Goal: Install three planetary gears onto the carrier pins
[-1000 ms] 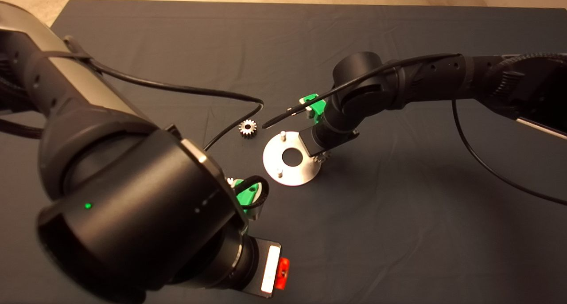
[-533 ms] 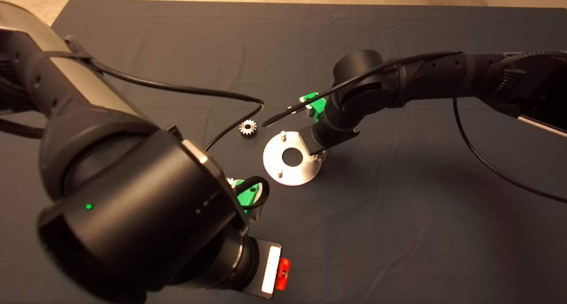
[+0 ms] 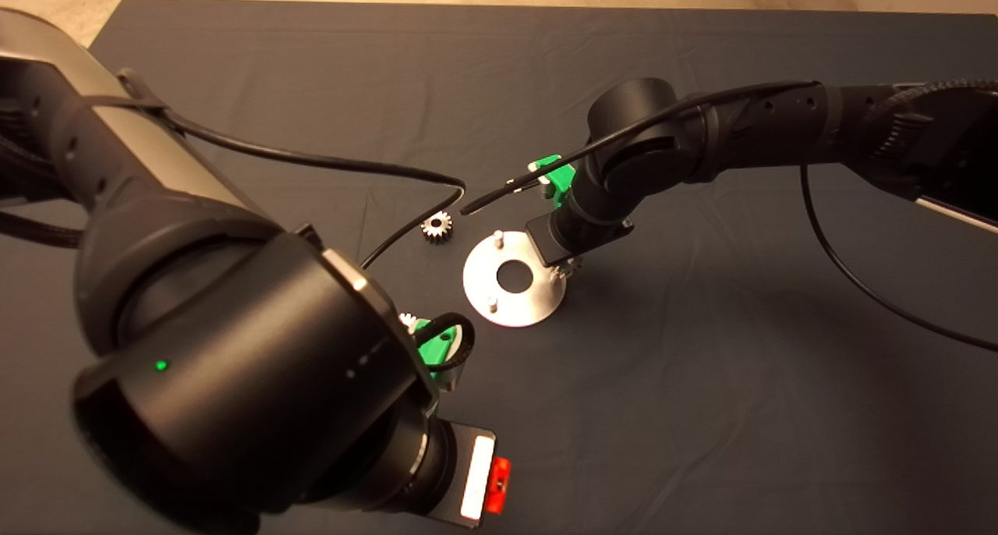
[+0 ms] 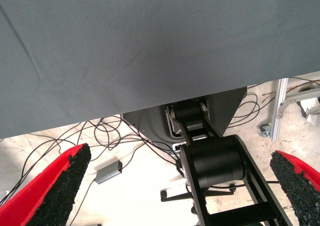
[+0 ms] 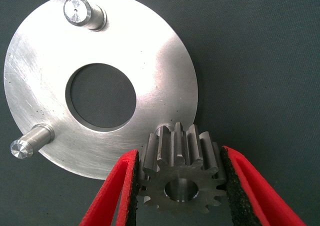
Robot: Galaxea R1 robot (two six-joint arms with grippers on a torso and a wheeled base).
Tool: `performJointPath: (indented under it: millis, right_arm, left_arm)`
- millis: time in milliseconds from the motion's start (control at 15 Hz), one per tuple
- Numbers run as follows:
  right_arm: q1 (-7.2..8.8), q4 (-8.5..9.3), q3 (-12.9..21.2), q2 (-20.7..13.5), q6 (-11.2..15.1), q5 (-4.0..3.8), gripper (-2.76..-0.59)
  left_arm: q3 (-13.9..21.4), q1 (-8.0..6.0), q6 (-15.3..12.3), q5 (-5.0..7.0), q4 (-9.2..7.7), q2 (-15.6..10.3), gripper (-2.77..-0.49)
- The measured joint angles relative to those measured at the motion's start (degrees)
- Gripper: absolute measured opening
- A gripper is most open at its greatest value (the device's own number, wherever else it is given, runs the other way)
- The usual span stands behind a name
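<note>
Shifted slightly since a second ago: right arm raised a little over the disc's edge, gear kept in its grip. Right hand closed on one planetary gear, pads pressed against the teeth on opposite sides, bore open toward the wrist camera. Held gear positioned over the rim of the carrier disc, roughly where the third pin should stand; that pin hidden behind the gear, so bore-to-pin alignment cannot be confirmed. Two bare carrier pins upright and visible on the disc. Second gear flat on the table, just beside the disc on the left arm's side. Third gear glimpsed only as a few teeth near the left hand. Left hand wide open, holding nothing, aimed past the table edge. Likely next: lower along the pin axis.
</note>
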Motion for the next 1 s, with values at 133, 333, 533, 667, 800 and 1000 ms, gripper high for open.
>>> performJointPath:
  millis: [133, 333, 533, 667, 800, 1000]
  right_arm:
    - [0.00, 0.00, 0.00, 0.00, 0.24, 0.00, -2.34]
    - [-0.02, 0.00, 0.10, 0.00, 0.43, -0.02, -2.34]
    - [-0.02, 0.01, 0.16, 0.00, 0.49, 0.00, -2.34]
    - [-0.02, 0.00, 0.16, 0.00, 0.54, -0.02, -2.34]
    - [-0.02, 0.02, 0.16, 0.00, 0.71, 0.01, -2.34]
    - [-0.09, 0.00, 0.16, 0.00, 1.32, 0.00, -2.34]
  left_arm:
    - [0.00, 0.13, 0.00, 0.00, 0.00, 0.00, -0.64]
    - [0.00, 0.28, 0.00, 0.00, 0.00, -0.02, -0.64]
    - [0.00, 0.28, 0.00, 0.00, 0.00, -0.01, -0.64]
    - [0.00, 0.57, 0.00, -0.02, 0.00, 0.00, -0.64]
    - [0.00, 0.59, 0.00, 0.00, 0.00, 0.00, -0.64]
    - [0.00, 0.59, -0.03, 0.00, 0.01, 0.00, -0.64]
